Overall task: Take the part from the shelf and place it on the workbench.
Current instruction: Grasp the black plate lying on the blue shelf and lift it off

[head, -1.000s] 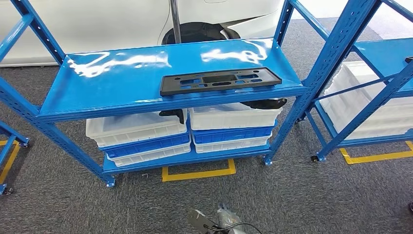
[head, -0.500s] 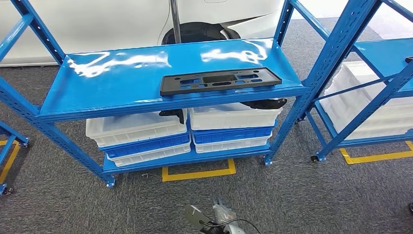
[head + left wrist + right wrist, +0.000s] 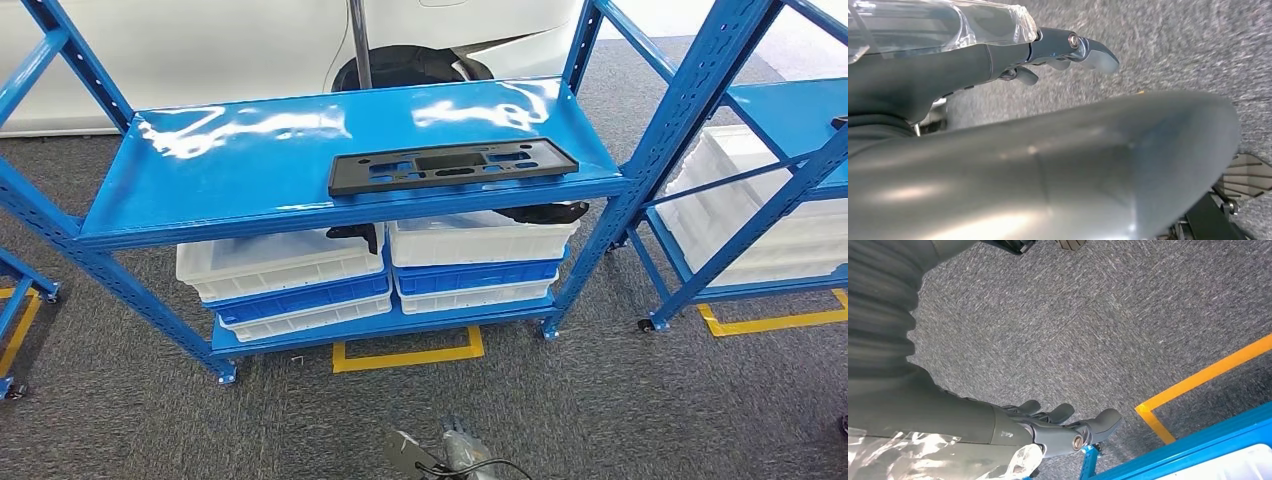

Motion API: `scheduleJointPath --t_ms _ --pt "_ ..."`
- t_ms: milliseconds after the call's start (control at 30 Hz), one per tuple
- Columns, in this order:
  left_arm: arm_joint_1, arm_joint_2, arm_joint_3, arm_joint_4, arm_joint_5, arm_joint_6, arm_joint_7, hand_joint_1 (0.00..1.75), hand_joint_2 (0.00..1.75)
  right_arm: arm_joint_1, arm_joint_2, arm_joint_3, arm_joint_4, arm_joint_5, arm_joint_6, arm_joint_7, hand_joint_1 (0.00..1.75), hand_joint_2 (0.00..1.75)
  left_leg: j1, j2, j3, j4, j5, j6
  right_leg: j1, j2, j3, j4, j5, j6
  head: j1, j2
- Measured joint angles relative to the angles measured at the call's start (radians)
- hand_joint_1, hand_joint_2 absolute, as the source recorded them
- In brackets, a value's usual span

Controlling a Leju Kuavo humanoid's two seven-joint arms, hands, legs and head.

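I can't read any text, label, brand or number anywhere. The flat black plastic part [image 3: 452, 165] with cut-outs on the glossy blue metal shelf [image 3: 250, 160] carries no legible marking, nor do the white plastic crates [image 3: 280, 262] below.

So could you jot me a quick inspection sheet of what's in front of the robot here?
Surface: glossy blue shelf, top level bare except for one part.
Job's things: flat black part with cut-outs, lying near the front edge of the top level, untouched; no workbench seen.
Clutter: white and blue bins stacked on the lower level, dark pieces sticking out of them.
Robot hands: left robot hand and right robot hand hang over the carpet, holding nothing, fingers apart.
Cables: black cable curling by the robot hands.
Surroundings: grey carpet, yellow floor tape, second blue shelf to the right, white car behind.
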Motion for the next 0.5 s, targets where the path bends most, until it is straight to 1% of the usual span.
scheduleJointPath --t_ms 200,333,433,500 --pt "0.002 -0.009 0.004 0.000 0.021 0.030 0.008 0.00 0.00 0.006 -0.006 0.000 -0.007 0.020 0.002 0.004 0.00 1.75 0.000 0.000 0.000 0.000 0.000 0.000 0.000 0.000 0.000 0.000 0.000 0.000 0.000 0.000" --pt "0.002 -0.017 0.006 0.000 0.020 0.043 0.031 0.00 0.00 0.002 -0.015 0.000 -0.033 0.041 0.006 0.022 0.00 1.75 0.000 0.000 0.000 0.000 0.000 0.000 0.000 0.000 0.000 0.000 0.000 0.000 0.000 0.000" --pt "0.003 -0.025 0.006 0.000 0.003 0.047 0.053 0.00 0.00 -0.010 -0.023 -0.001 -0.057 0.016 0.019 0.025 0.00 1.75 0.000 0.000 0.000 0.000 0.000 0.000 0.000 0.000 0.000 0.000 0.000 0.000 0.000 0.000" --pt "0.003 -0.031 0.005 0.000 -0.004 0.051 0.051 0.00 0.00 -0.018 -0.029 -0.005 -0.074 -0.011 0.027 0.024 0.00 1.75 0.000 0.000 0.000 0.000 0.000 0.000 0.000 0.000 0.000 0.000 0.000 0.000 0.000 0.000"
